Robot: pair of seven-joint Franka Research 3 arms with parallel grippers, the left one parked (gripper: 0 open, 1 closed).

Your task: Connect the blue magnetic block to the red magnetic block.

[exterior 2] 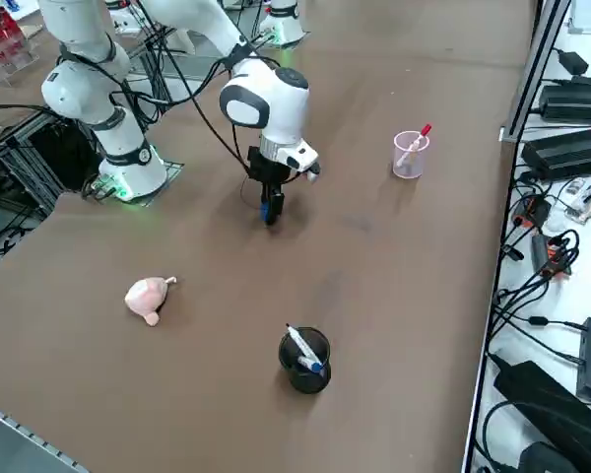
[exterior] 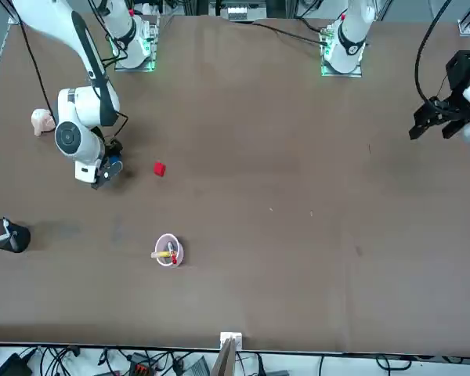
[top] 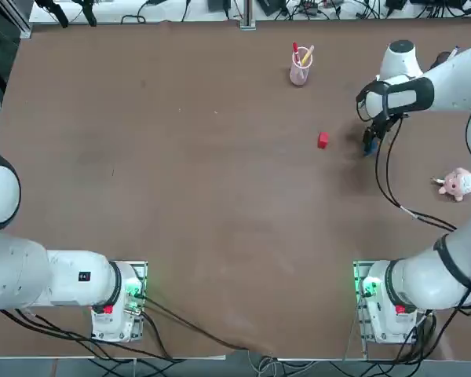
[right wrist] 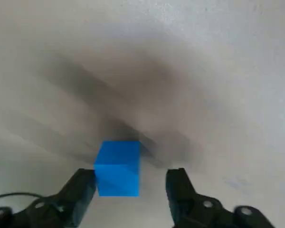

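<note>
Well, the blue magnetic block (right wrist: 117, 168) sits between the open fingers of the right tool (right wrist: 131, 177), nearer one finger than the other. A plain gap separates the block from the farther finger, so the tool has no grip on it; whether the nearer finger touches it, I cannot tell. The fingers stand wide apart, with more room between them than the block takes up.

Beside that, on the robot's left, the red magnetic block (top: 323, 140) rests on the brown desk (top: 220, 204), apart from the blue one and from the tool. The right arm (top: 443, 82) reaches over the desk with the tool lowered, black cables (top: 388, 169) looping from its wrist.

Farther from the robot than the red block, and slightly to its left, stands a pale pink cup (top: 299, 72) with a red pen (top: 295, 49) and a yellow marker (top: 307, 55) in it. The pink plush pig (top: 457, 183) (rather a round little thing) lies to the right of both blocks, nearer the robot's bases. At the far right part of the desk, a black pen cup (exterior 2: 304, 367) holds white markers (exterior 2: 303, 345), which lean against its rim.
</note>
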